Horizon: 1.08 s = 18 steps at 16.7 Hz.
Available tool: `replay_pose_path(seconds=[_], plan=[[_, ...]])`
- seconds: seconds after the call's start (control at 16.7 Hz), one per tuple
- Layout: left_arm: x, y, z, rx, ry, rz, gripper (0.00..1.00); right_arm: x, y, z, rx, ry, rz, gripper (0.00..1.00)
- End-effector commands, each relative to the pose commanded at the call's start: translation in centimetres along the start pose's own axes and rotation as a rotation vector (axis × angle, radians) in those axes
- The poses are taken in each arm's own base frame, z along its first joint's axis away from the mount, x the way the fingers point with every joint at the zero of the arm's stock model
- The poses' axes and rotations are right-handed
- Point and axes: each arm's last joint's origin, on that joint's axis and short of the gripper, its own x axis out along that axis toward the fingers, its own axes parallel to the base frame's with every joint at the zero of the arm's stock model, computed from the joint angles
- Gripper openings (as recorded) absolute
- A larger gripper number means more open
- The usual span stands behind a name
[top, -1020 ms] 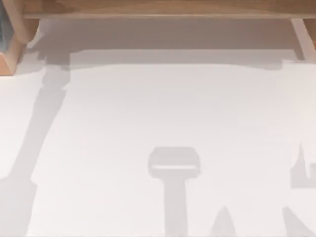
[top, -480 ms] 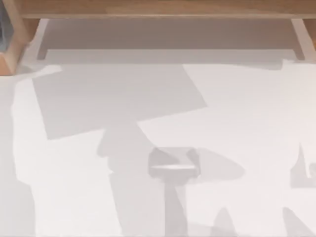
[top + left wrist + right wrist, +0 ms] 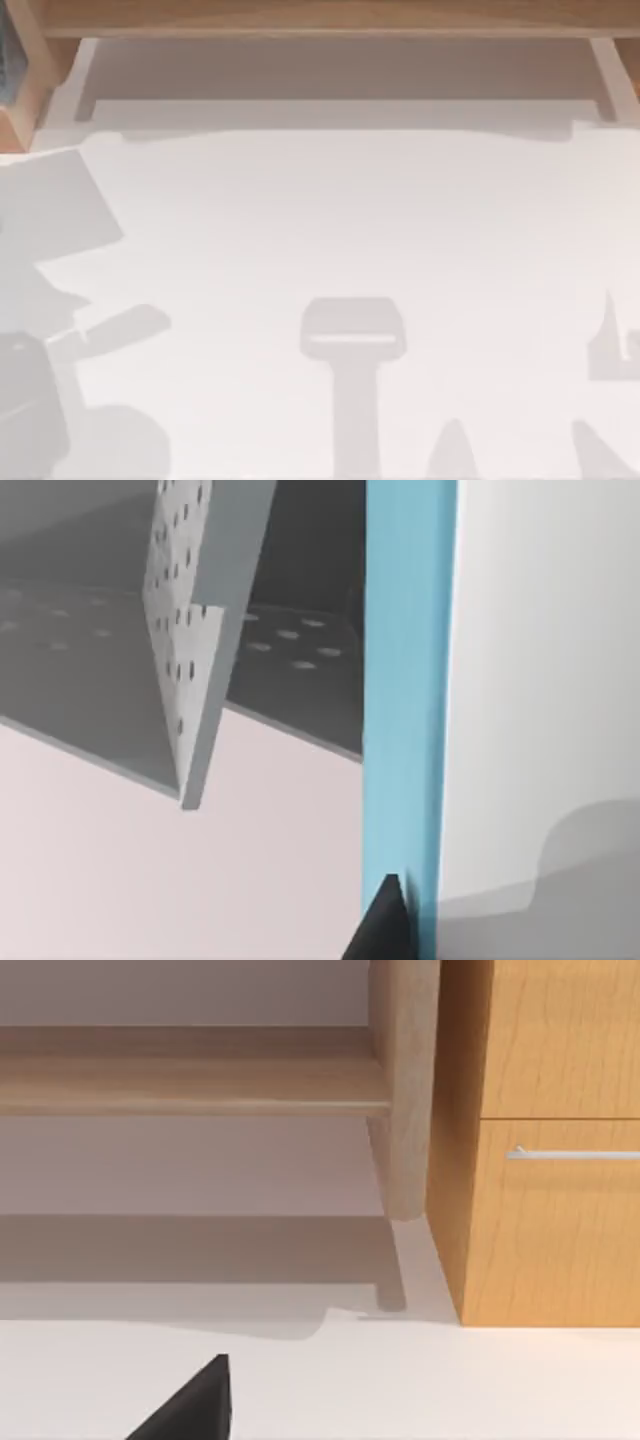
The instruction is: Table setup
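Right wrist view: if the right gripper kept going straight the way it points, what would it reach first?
Probably the wooden bench leg past the table, beside the wooden cabinet. Depth is unclear, and one dark fingertip is all that marks the heading.

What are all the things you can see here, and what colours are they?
table: one, plain white, spreading across the top view, with grey shadows lying on it.
wooden shelf: one, light wood, beyond the table's far edge.
wooden post: one, light wood, upright beside the shelf.
wooden cabinet: one, orange-brown, with a silver handle, next to the post.
blue strip: one, light blue, upright in the left wrist view.
perforated panel: one, grey with small holes, beside the blue strip.
left pincer fingertip: one, black, low in the left wrist view.
right pincer fingertip: one, black, over the table.
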Motion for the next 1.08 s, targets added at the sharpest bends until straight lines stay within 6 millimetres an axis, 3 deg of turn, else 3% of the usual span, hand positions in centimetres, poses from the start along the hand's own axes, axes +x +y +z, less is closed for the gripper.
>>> replay_pose_path(seconds=[0.3, 0.66, 1.08], plan=[[4.1, -1.1, -1.5, 0.155, -0.11, 0.007, 0.0, 0.0, 0.0, 0.0, 0.0, 0.0, 0.0, 1.0], [8.8, -1.4, -1.7, 0.258, -0.214, 0.063, 0.0, 0.0, 0.0, 0.0, 0.0, 0.0, 0.0, 1.0], [9.2, -1.7, -1.8, 0.26, -0.217, 0.059, 0.0, 0.0, 0.0, 0.0, 0.0, 0.0, 0.0, 1.0]])
